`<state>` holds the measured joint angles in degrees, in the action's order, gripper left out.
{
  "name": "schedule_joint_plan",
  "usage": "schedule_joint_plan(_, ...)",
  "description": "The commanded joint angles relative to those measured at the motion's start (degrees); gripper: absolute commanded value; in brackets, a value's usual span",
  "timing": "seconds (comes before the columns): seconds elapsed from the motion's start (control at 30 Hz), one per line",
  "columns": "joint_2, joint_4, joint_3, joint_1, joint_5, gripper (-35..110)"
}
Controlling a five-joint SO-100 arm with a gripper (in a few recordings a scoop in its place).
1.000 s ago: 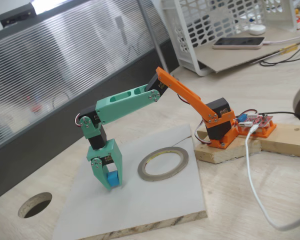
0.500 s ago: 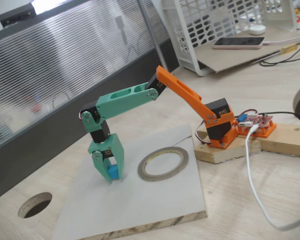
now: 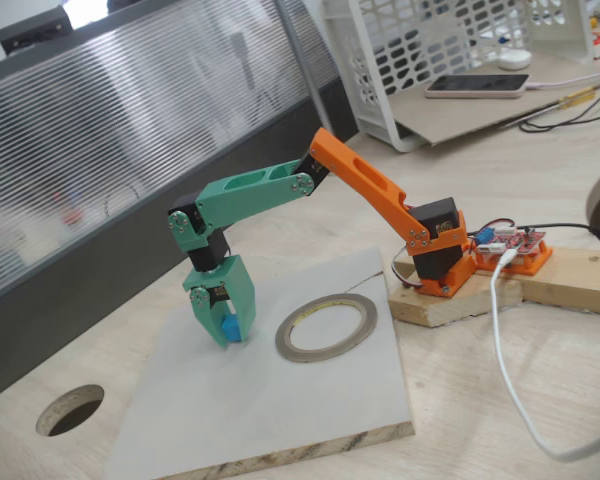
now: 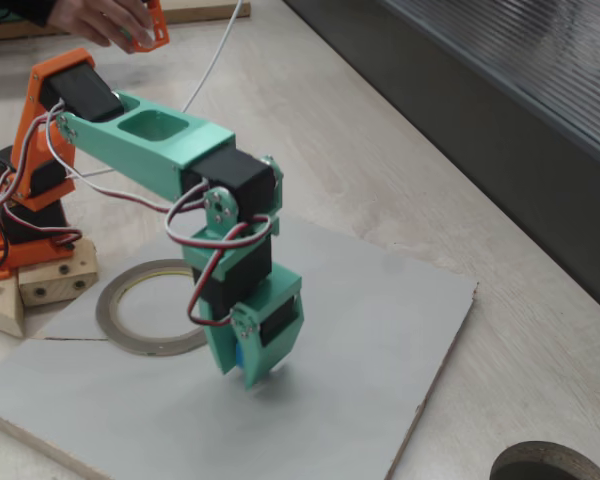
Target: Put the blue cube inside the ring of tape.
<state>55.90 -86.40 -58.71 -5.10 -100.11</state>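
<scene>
**Pincer holding cube, ring alongside**

One blue cube point(image 3: 230, 327), one ring of tape point(image 3: 326, 327), one arm. The green pincer point(image 3: 228, 333) points down over the grey board point(image 3: 280, 410), its jaws closed on the cube, which sits between the tips; tips appear just clear of the board, though contact cannot be judged. Cube: small, smooth plastic, plain faces, no long axis to speak of. In the other fixed view only a sliver of the blue cube point(image 4: 241, 360) shows between the jaws of the pincer point(image 4: 248, 368).

Ring: thin, flat, grey-silver with yellowish inner edge, lying flat on the board just beside the pincer, to its right in a fixed view; ring of tape point(image 4: 145, 306) shows partly behind the arm. Cube is outside the ring.

Board: matte, rectangular, plywood edge, resting on the pale wood desk point(image 3: 540, 380).
</scene>
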Motion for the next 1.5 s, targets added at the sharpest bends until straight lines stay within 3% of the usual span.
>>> schedule_joint_plan(0.0,4.13,-1.05,-0.26,-1.41,-0.44,22)
schedule_joint_plan(0.4,14.59,-1.23,-1.05,-1.32,-0.44,21)
schedule_joint_plan(0.7,18.46,-1.23,-1.05,-1.41,-0.88,2)
schedule_joint_plan(1.47,18.46,-0.88,-1.23,-1.41,-0.62,2)
